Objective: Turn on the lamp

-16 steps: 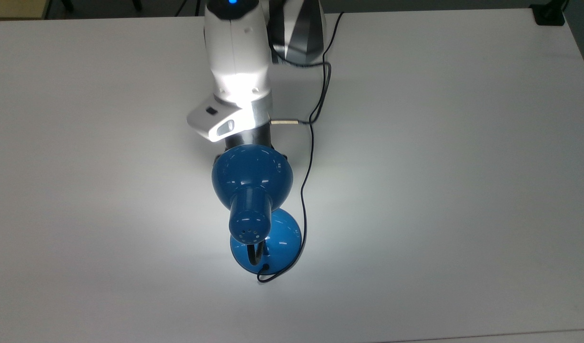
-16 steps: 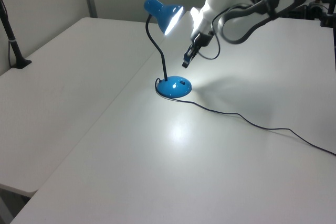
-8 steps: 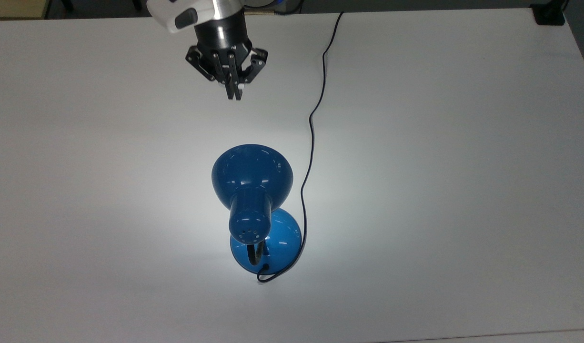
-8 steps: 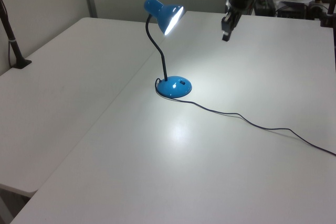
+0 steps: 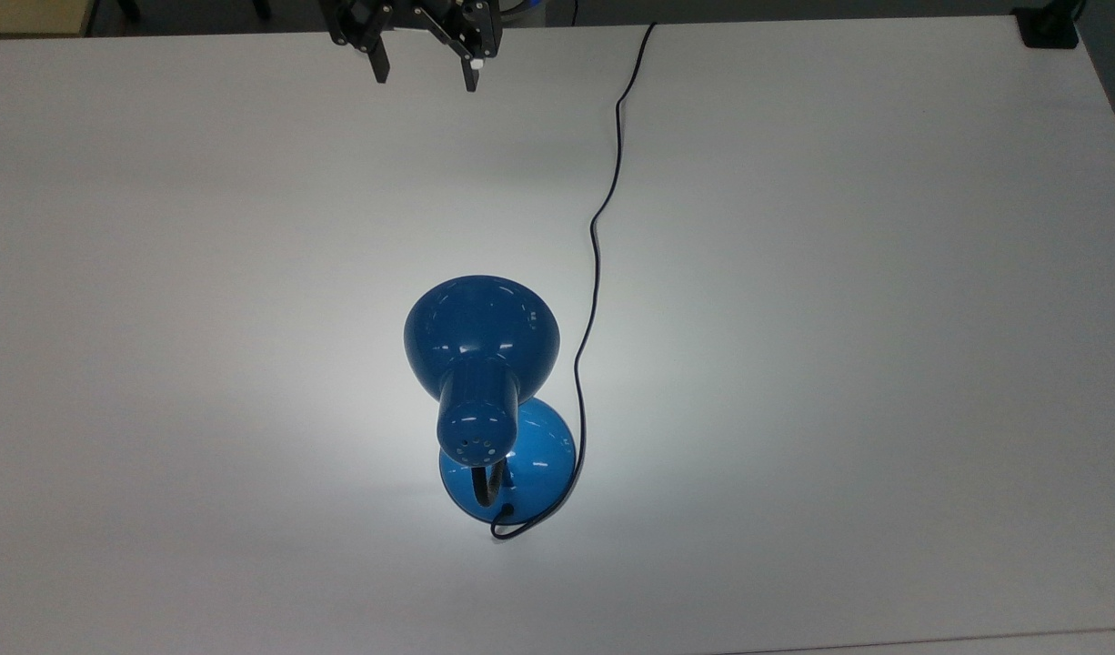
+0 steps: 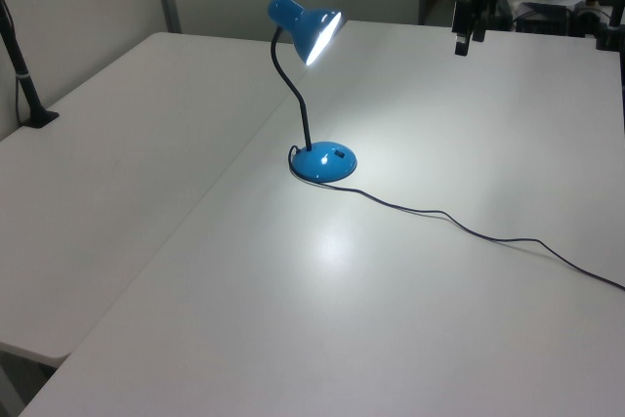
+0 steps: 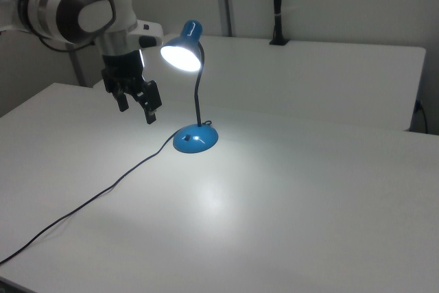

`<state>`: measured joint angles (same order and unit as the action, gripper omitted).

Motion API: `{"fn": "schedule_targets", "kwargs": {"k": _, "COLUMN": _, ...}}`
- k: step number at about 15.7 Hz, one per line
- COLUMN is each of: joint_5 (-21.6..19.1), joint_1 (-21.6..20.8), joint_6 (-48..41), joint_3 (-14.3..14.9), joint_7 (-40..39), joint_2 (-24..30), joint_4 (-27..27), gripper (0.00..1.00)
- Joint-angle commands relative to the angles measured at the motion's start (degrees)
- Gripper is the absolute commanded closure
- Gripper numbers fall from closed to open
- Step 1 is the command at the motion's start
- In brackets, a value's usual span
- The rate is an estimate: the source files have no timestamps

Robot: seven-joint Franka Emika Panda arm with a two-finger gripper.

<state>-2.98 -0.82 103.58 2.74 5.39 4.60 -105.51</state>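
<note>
Lamplight pools white on the table (image 5: 885, 273) in the top view, beneath and around the lamp (image 5: 481, 341), which stands slightly left of the table's centre. Its bell shade faces the far edge, the perforated cap sits nearer, and the round blue base lies partly under the cap. The cord (image 5: 597, 227) leaves the near side of the base, loops round the top view's right of it and runs away to the far edge. The gripper (image 5: 426, 75) hangs at the far edge, well apart from the lamp, with its two fingers spread wide and nothing between them.

In the left view the lamp (image 6: 305, 28) is lit, its shade tilted toward the left view's right and downward, the black gooseneck curving down to the base (image 6: 325, 161). A bright patch lies on the table (image 6: 195, 271) near the base. The cord (image 6: 469, 229) trails off to the left view's right. The gripper (image 6: 462, 38) hangs far back, clear of the shade.

In the right view the shade's glowing mouth (image 7: 180, 55) faces the camera. The gripper (image 7: 139, 106) hangs to the right view's left of the lamp, above the cord (image 7: 103, 193), fingers parted and empty, touching nothing.
</note>
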Motion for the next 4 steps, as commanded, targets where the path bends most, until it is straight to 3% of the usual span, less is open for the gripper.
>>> {"fn": "schedule_targets", "kwargs": {"k": 1, "joint_5": 0.9, "joint_1": 0.3, "joint_6": -5.0, "joint_3": 0.2, "joint_7": -1.7, "joint_2": -0.6, "joint_4": 2.2, "gripper": 0.0}}
{"fn": "schedule_targets", "kwargs": {"k": 4, "joint_5": 0.9, "joint_1": 0.4, "joint_6": -5.2, "joint_3": 0.2, "joint_7": -1.3, "joint_2": -0.6, "joint_4": 2.2, "gripper": 0.0}}
